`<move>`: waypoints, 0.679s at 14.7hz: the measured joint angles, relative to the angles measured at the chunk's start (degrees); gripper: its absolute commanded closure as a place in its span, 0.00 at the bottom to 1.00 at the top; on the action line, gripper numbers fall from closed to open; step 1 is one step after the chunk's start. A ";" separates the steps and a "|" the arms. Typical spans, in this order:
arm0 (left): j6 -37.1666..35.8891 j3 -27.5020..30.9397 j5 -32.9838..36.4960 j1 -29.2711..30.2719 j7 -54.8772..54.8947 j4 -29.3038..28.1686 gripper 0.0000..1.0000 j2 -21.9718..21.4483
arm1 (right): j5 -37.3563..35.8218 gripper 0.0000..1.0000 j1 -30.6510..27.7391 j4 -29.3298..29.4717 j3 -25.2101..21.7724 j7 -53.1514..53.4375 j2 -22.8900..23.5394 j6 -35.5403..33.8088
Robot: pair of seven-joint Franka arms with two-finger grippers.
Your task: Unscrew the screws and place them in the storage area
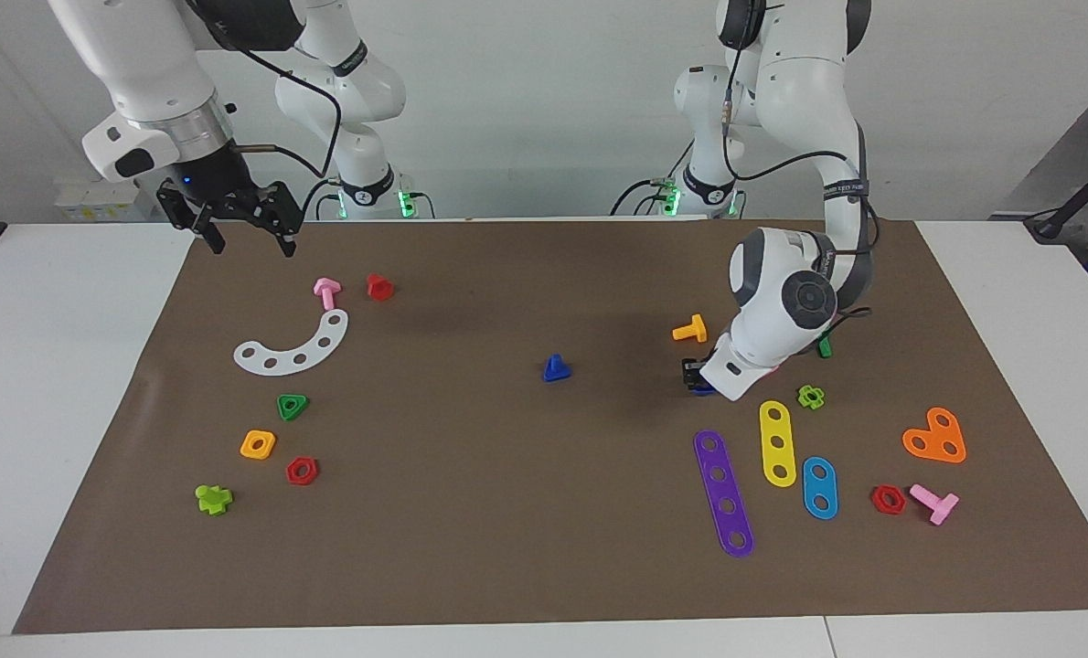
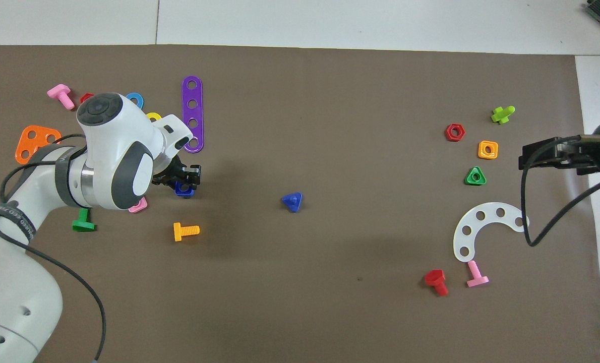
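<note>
the right gripper (image 1: 244, 239) hangs wide open and empty over the mat's right edge, at the right arm's end, waiting. nearer the robots lie a pink screw (image 1: 326, 292) and a red screw (image 1: 379, 286), then farther out the white curved strip (image 1: 293, 347) of the storage area (image 1: 233, 393), with the green triangular nut (image 1: 293, 406), orange square nut (image 1: 258, 444) and red hexagonal nut (image 1: 302, 471) farther still.

the blue screw (image 1: 556, 368) stands alone mid-mat, well apart from both grippers and from the storage area, triangular head flat on the mat, its short shaft pointing straight up.

the left gripper (image 1: 696, 377) is low over the mat toward the left arm's end, at a blue square nut (image 2: 184, 189); whether its fingers grip the nut or have parted i cannot tell. near it lie an orange screw (image 1: 690, 329) and the purple strip (image 1: 723, 493).
</note>
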 measured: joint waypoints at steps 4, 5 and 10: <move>0.02 0.29 1.00 0.34 0.47 0.42 0.01 -0.99 | 0.00 0.00 -0.01 0.00 0.00 0.00 0.00 0.00; -0.20 0.43 1.05 0.85 0.53 0.94 0.01 -1.25 | 0.00 0.00 -0.03 0.00 -0.02 0.00 0.00 0.00; -16.09 0.76 1.61 7.96 2.38 9.88 0.01 -6.64 | 0.00 0.01 0.22 0.01 0.74 0.00 0.00 0.07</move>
